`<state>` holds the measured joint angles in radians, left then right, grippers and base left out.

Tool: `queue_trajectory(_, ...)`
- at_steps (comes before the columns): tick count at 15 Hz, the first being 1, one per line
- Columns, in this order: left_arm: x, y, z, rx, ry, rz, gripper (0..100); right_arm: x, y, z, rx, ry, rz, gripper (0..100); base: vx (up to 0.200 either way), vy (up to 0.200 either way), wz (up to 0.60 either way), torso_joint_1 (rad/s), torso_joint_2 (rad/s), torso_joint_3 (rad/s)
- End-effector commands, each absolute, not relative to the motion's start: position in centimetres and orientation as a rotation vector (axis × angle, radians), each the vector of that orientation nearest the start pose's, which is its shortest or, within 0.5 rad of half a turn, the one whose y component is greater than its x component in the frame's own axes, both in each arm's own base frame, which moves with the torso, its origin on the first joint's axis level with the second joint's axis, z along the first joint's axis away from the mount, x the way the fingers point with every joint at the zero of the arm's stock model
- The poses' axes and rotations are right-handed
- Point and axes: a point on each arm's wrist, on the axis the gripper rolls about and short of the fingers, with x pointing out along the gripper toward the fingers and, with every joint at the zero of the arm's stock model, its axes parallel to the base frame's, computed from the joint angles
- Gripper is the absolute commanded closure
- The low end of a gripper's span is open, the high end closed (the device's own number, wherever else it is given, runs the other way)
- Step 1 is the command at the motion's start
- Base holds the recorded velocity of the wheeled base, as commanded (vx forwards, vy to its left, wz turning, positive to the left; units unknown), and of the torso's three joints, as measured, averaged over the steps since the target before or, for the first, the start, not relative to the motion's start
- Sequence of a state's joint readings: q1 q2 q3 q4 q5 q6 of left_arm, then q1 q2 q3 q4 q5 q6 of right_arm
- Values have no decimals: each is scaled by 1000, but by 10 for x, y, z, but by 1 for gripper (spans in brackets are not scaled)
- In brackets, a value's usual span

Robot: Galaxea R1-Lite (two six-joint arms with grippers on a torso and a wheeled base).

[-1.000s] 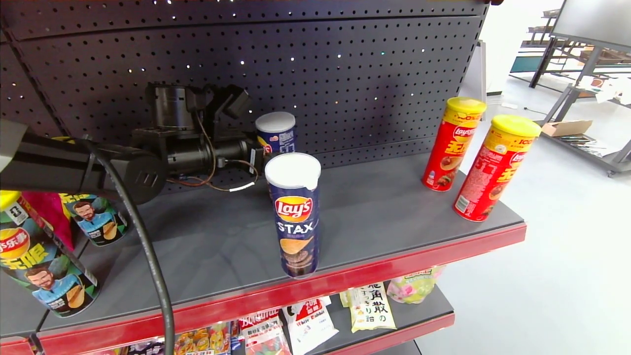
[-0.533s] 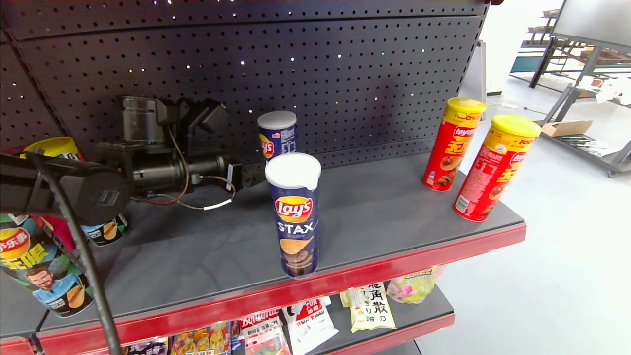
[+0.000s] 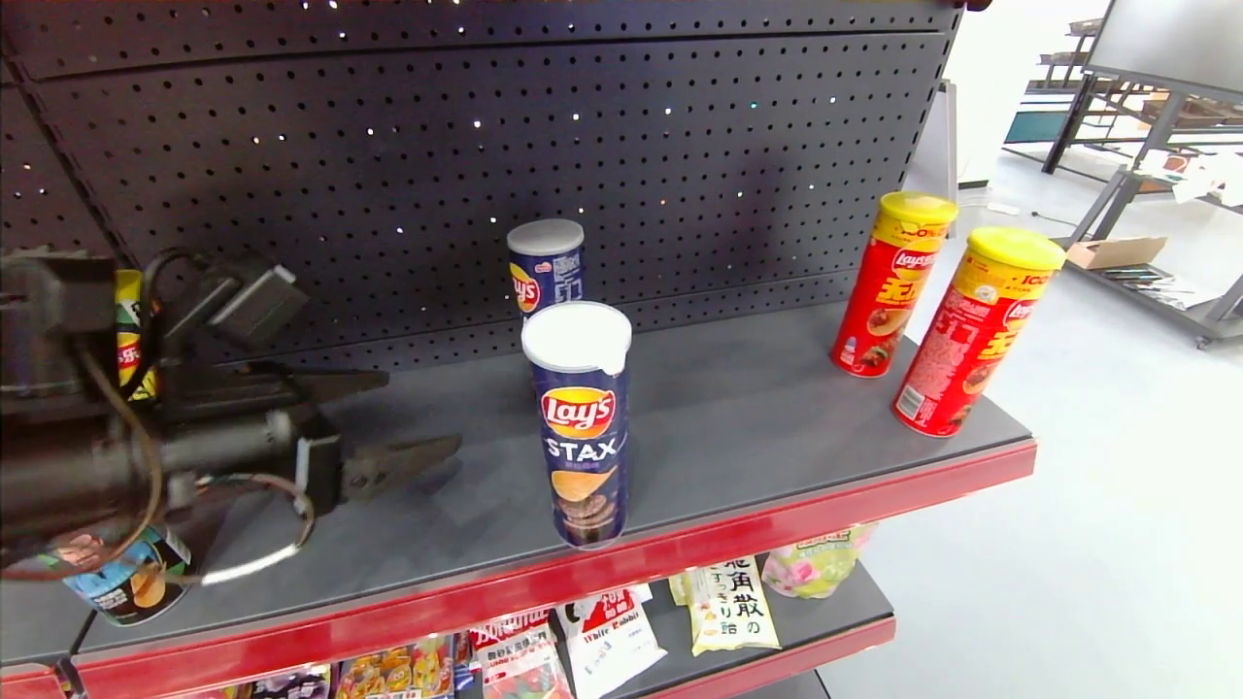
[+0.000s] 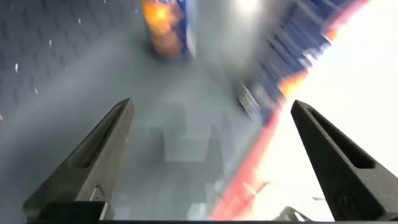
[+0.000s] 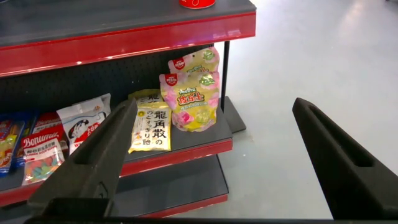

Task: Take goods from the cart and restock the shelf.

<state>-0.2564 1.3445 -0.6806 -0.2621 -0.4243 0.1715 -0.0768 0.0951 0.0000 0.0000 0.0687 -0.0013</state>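
Blue can (image 3: 546, 264) stands released at the far side of the shelf (image 3: 757, 408), left tool (image 3: 419, 413) withdrawn leftward, spread wide and empty, so this item counts as restocked.

Non-task stuff: lower tier of the shelf (image 3: 859, 594) holds snack bags: green-and-pink bags (image 5: 189, 99) at the right end, a yellow-and-white bag (image 5: 151, 127) just left of them, then a white bag (image 5: 81, 127), then a red bag (image 5: 40, 155), with orange-yellow and dark bags further left. Pale grey floor (image 3: 1068, 505) to the right. Far right: low metal rack (image 3: 1204, 316) with an open cardboard box (image 3: 1115, 251) on its near end, and a dark-framed board (image 3: 1175, 39) above it.
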Motion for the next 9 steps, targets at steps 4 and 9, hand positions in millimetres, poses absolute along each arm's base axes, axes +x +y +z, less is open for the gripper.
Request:
queue_trajectory(4, 1, -8, 186, 68, 233, -547, 0, -15, 3, 77, 6, 96, -8, 0, 0, 0, 0, 0, 0, 0)
queue_trajectory(9, -36, 7, 171, -4, 89, -269, 0, -15, 3, 77, 6, 96, -8, 0, 0, 0, 0, 0, 0, 0)
